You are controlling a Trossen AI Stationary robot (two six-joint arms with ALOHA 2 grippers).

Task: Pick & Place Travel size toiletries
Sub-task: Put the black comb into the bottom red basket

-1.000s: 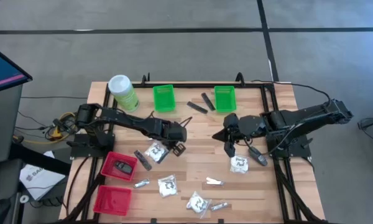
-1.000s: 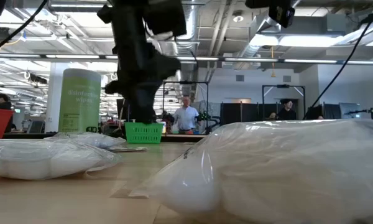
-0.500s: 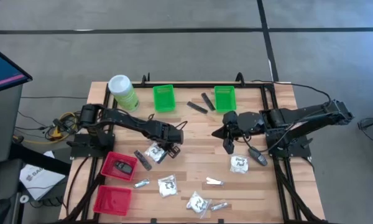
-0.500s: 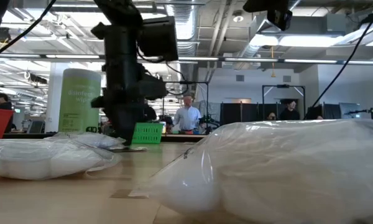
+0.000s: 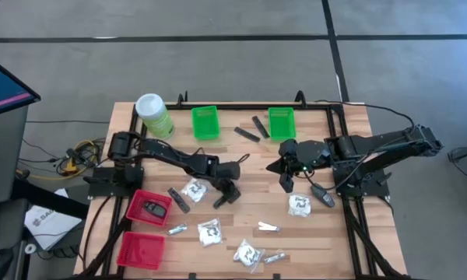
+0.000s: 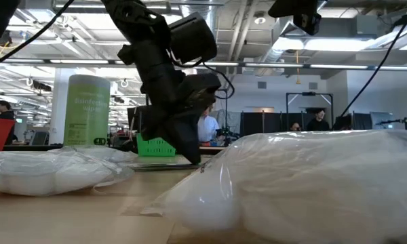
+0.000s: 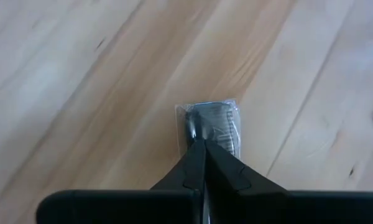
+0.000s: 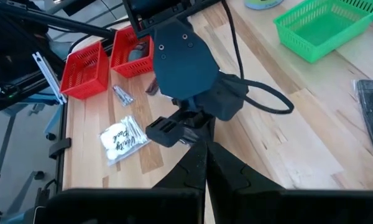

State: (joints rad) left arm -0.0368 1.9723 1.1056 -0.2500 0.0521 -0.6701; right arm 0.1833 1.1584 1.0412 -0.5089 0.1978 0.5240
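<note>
Left gripper (image 5: 224, 196) sits mid-table, jaws closed on a wrapped dark comb (image 7: 212, 123); in the wrist view they meet at its near end. Right gripper (image 5: 286, 183) waits at 3 o'clock of it, jaws closed and empty. Other packets (image 5: 208, 232) lie toward 6 o'clock.

We judge the hold shallow: only the end is pinched, so the slick wrapper could slip or swing in transit and miss the red basket (image 5: 149, 208).

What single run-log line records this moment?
left gripper: shut, tips at wrapped dark piece | right gripper: shut, empty, near table centre
</note>
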